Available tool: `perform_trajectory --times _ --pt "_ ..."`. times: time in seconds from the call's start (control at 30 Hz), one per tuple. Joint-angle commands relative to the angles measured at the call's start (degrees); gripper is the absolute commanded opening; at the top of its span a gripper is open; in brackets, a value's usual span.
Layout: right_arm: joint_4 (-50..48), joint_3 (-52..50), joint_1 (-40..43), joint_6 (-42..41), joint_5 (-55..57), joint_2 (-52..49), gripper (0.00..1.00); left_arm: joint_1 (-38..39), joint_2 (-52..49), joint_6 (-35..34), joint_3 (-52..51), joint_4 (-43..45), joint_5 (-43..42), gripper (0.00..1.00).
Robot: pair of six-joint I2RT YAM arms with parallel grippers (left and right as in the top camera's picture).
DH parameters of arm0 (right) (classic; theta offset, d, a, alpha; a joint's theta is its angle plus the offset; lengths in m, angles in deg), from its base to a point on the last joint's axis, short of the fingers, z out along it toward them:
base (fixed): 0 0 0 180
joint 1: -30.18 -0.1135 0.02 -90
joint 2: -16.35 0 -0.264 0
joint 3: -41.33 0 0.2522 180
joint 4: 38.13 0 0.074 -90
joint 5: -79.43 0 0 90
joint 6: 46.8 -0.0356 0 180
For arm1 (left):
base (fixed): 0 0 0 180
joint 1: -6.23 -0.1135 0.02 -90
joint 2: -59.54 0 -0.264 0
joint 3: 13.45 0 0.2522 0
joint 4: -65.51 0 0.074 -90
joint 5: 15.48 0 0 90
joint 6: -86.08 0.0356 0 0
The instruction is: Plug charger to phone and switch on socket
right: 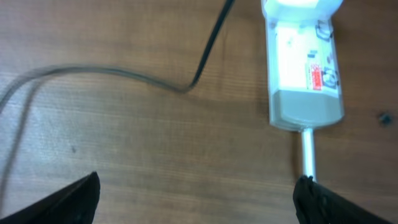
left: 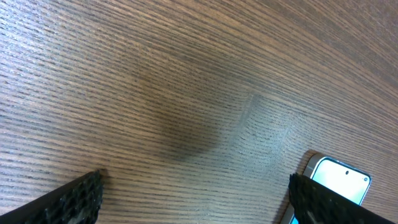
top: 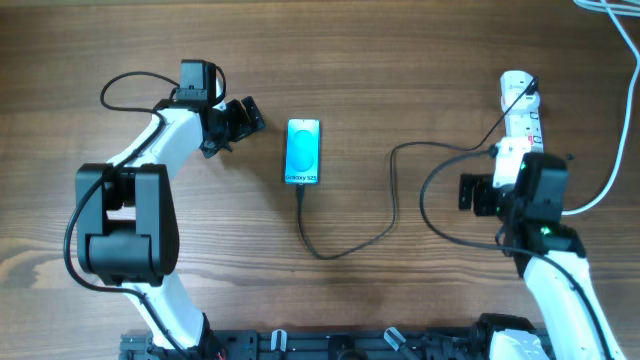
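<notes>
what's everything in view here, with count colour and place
phone: one, teal screen, white border, table centre
charger: one, thin black cable, curving from the phone's bottom edge towards the socket
socket: one, white strip, red markings, right side
white cord: one, leaving the socket's near end
table: one, brown wood
left gripper: one, black, open, left of the phone
right gripper: one, black, open, just short of the socket
</notes>
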Motion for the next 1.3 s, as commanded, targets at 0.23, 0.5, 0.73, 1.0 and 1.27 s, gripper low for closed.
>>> perform_trajectory --times 0.23,0.5,0.73,1.0,1.27 --pt "-18.2 -12.4 -2.4 0.5 0.5 8.1 1.00 -0.5 -2.5 -0.5 -1.8 -0.3 1.2 1.00" --pt "-35.4 -20.5 -5.8 0.3 -2.7 14.0 1.00 -0.5 -2.5 -0.5 -1.7 -0.3 1.2 1.00" --pt "-39.8 -26.6 -5.8 0.4 -3.4 18.4 1.00 -0.5 -2.5 -0.5 -1.7 -0.3 1.2 1.00" --pt "-25.5 -27.0 -5.8 0.4 -3.4 19.6 1.00 -0.5 -2.5 -0.5 -1.8 -0.3 1.2 1.00" --pt "-25.4 -27.0 -5.8 0.5 1.2 22.6 1.00 -0.5 -2.5 -0.5 -1.8 -0.3 1.2 1.00"
